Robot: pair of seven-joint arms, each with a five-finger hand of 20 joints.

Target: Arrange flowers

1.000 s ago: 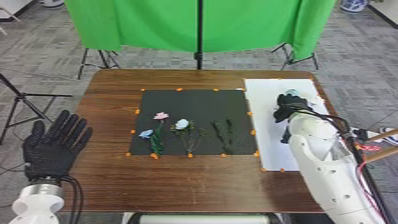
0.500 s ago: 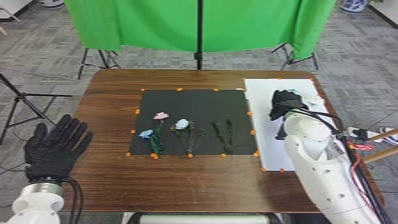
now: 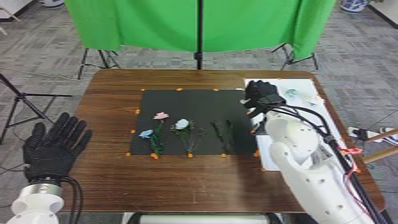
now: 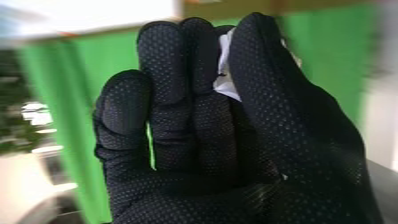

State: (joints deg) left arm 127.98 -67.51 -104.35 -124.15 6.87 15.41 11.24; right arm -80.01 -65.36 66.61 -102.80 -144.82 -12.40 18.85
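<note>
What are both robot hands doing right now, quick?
Left hand: open, fingers straight.
Right hand: thumb and fingers pinching a white thing, too hidden to identify.

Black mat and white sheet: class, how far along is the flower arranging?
Probably about halfway or further. Apparently done: the pink, blue and white flowers lie on the black mat. In hand: the right hand pinches a white piece. Likely left: placing the white piece by the dark stems, then the pale items on the white sheet.
</note>
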